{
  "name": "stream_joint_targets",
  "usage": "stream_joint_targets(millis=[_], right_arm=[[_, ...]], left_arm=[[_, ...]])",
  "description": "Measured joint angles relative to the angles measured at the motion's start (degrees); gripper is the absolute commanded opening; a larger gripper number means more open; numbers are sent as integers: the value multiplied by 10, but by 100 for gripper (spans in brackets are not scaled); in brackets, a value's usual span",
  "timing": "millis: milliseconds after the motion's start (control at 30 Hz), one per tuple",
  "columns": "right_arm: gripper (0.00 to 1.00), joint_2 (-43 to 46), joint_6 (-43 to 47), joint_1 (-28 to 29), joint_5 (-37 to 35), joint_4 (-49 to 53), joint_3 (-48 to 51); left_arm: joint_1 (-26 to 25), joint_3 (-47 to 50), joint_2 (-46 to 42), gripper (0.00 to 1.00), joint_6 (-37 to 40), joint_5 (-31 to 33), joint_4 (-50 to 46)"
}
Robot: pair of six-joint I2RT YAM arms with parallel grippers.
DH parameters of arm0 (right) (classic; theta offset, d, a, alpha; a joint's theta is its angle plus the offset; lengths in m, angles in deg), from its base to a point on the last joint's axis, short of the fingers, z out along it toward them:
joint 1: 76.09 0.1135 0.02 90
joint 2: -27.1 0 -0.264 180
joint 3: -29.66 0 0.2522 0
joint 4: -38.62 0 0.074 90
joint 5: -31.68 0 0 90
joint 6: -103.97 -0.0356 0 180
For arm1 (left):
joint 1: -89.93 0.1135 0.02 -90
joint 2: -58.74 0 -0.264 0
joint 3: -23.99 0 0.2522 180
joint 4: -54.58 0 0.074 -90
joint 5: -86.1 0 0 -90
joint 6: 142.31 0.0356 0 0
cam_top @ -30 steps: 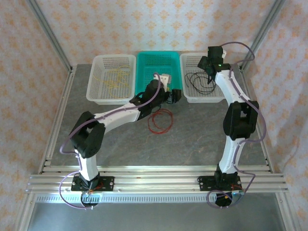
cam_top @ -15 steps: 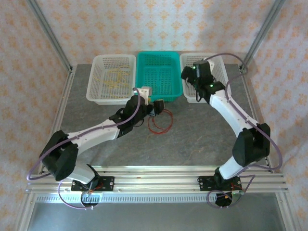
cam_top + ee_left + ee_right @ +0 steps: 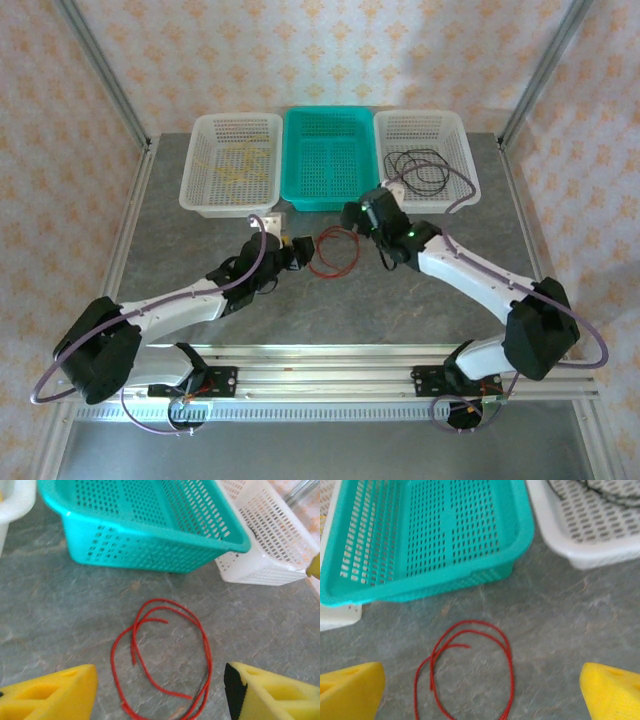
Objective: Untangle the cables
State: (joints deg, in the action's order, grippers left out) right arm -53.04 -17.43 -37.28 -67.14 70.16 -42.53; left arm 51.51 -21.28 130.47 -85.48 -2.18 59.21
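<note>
A red cable (image 3: pixel 335 252) lies as a loose double loop on the grey table, just in front of the teal basket (image 3: pixel 330 195). My left gripper (image 3: pixel 303 244) hangs open at its left side and my right gripper (image 3: pixel 350 216) open at its upper right, neither touching it. In the left wrist view the red cable (image 3: pixel 207 657) lies between the yellow pads of the left gripper (image 3: pixel 160 690). The right wrist view has the red cable (image 3: pixel 510 658) below the wide-open right gripper (image 3: pixel 482 690). A yellow cable (image 3: pixel 236 166) lies in the left white basket and a black cable (image 3: pixel 418 168) in the right one.
Three baskets stand in a row at the back: white (image 3: pixel 192 190), teal, white (image 3: pixel 462 195). The teal basket's near wall (image 3: pixel 150 555) stands close behind the red cable. Metal frame posts rise at the back corners, and a rail (image 3: pixel 330 362) runs along the near edge.
The left arm has drawn back from the teal basket and lowered beside the red cable. The right arm has swung from the right white basket to the red cable, its jaws opening wider.
</note>
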Motion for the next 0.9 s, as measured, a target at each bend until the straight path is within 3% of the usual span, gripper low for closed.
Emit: stream_joint_targets(millis=[233,533,900], right_arm=[[82,-48,-75,22,-8,13,17],[61,-121,-78,22,2,6,20],[51,-181,-75,22,11,-24,20]], left_arm=[[35,56,-24,68,-54,-18,35],[80,125,-32,69,-113,-104,144],[107,158,-18,69,-165,-165,246]])
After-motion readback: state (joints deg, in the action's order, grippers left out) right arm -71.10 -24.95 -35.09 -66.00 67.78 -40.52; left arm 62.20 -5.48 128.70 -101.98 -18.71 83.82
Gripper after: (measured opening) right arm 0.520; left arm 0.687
